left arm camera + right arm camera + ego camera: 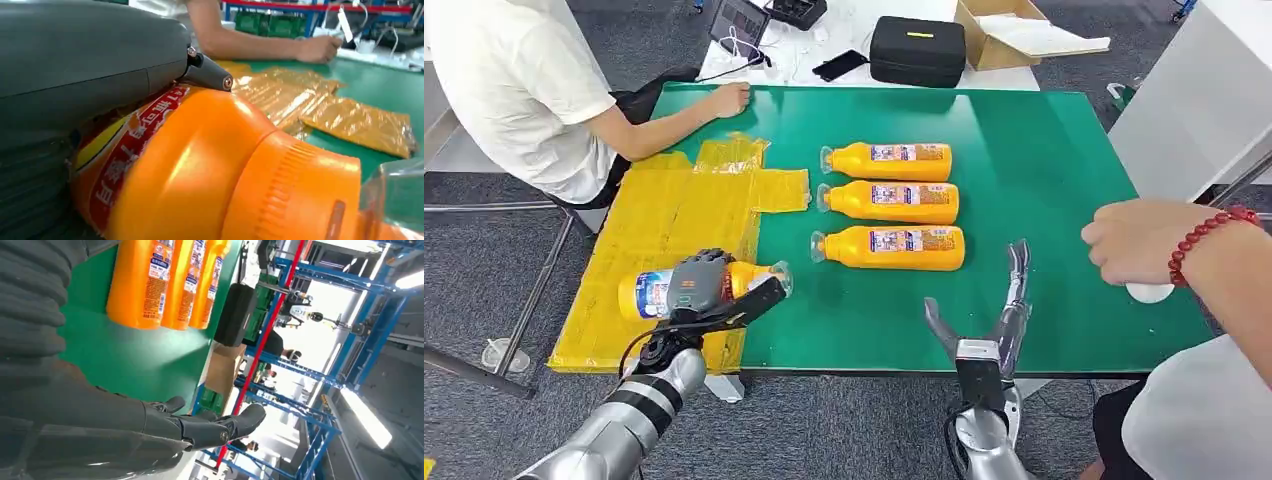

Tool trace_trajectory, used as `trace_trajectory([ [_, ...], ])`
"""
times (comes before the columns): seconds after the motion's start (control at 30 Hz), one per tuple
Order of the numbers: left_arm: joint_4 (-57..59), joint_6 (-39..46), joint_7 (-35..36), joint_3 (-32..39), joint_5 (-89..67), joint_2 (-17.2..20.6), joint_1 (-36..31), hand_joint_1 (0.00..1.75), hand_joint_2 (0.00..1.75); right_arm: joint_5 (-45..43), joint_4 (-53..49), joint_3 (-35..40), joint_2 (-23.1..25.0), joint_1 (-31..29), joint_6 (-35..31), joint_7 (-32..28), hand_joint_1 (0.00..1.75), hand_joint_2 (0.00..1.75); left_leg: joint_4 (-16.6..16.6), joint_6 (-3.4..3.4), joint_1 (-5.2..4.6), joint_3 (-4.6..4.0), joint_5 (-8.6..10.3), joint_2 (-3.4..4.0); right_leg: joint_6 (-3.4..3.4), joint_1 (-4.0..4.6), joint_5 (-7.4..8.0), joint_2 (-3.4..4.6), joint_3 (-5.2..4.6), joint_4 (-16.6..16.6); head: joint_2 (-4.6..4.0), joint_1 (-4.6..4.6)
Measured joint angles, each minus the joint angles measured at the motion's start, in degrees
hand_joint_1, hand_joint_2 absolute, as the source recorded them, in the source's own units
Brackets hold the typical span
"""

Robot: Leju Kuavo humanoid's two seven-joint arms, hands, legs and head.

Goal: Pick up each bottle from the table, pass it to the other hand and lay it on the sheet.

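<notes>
Green matting covers the counter (1044,150), with a crinkled yellow plastic sheet (664,215) at the frame's left. At lower left the left hand (704,290) grips an orange plastic bottle (649,293) over the sheet; the laying-down step seems underway, calling for lowering and release. Mid-frame, three more orange bottles (894,205) wait. Lower right, the right hand (989,320) hovers with fingers spread, holding nothing.

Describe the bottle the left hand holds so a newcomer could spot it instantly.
Start at the green table and go to the yellow sheet on its left side. Over the sheet's near edge, the left hand grips an orange bottle, apart from the three lying in a row mid-table.
</notes>
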Motion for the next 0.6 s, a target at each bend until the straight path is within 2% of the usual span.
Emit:
trace_trajectory([
  [0.17,2.6,-6.5,-0.3,-0.2,0.5,0.0,-1.2,0.44,1.75,-0.8,0.9,0.0,-0.2,-0.6,-0.1,0.0,0.0,1.75,0.0,0.0,0.0,0.09,0.0,0.0,0.0,0.0,0.0,0.0,0.1,0.0,0.0,0.0],
  [0.27,3.7,-8.6,-0.9,-0.3,1.2,0.0,-1.6,0.28,1.75,-1.2,1.5,0.0,-0.4,-0.8,-0.1,0.0,0.0,1.75,0.0,0.0,0.0,0.09,0.0,-0.02,0.0,-0.01,0.0,-0.01,0.12,0.0,0.0,0.0],
  [0.6,5.3,-15.6,-4.9,-0.3,3.1,0.8,-3.1,0.26,1.75,-2.1,3.1,0.5,-0.8,-1.6,-0.5,0.0,0.0,1.75,0.0,0.0,0.0,0.52,-0.03,-0.06,-0.03,0.0,-0.04,-0.03,0.55,0.0,0.0,0.0],
])
